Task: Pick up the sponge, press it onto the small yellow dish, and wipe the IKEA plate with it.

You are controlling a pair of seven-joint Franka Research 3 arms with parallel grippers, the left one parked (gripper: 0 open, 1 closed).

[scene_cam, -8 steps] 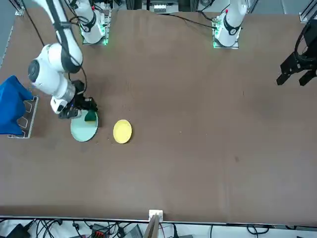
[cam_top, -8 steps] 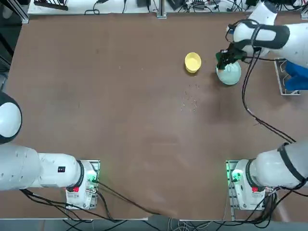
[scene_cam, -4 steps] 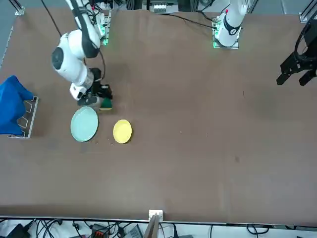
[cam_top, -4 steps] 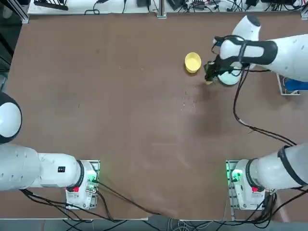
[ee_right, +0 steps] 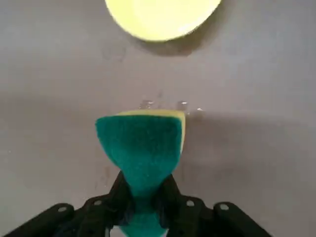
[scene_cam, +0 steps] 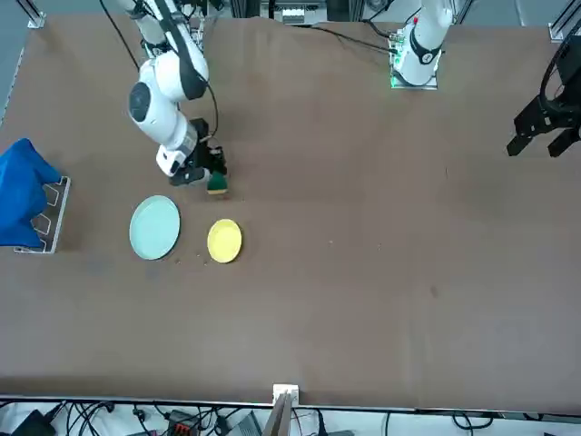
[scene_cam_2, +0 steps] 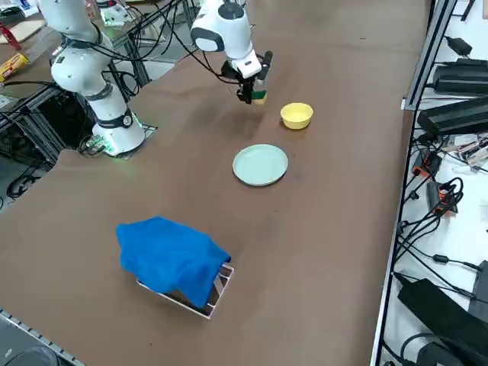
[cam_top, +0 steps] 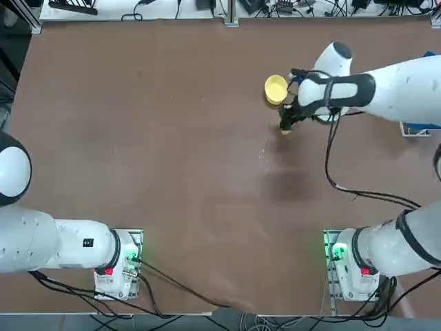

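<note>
Top view: right tool (cam_top: 284, 126) pinches the sponge (cam_top: 285, 129) tight, above the tabletop at six o'clock of the small yellow dish (cam_top: 275, 89). Next, I judge: press onto it, then wipe the IKEA plate (scene_cam: 154, 227).

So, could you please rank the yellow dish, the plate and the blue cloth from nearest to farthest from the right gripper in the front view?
From the right gripper, shut on the sponge:
1. Small yellow dish, just below it.
2. IKEA plate, below-left.
3. Blue cloth, far left.
</note>
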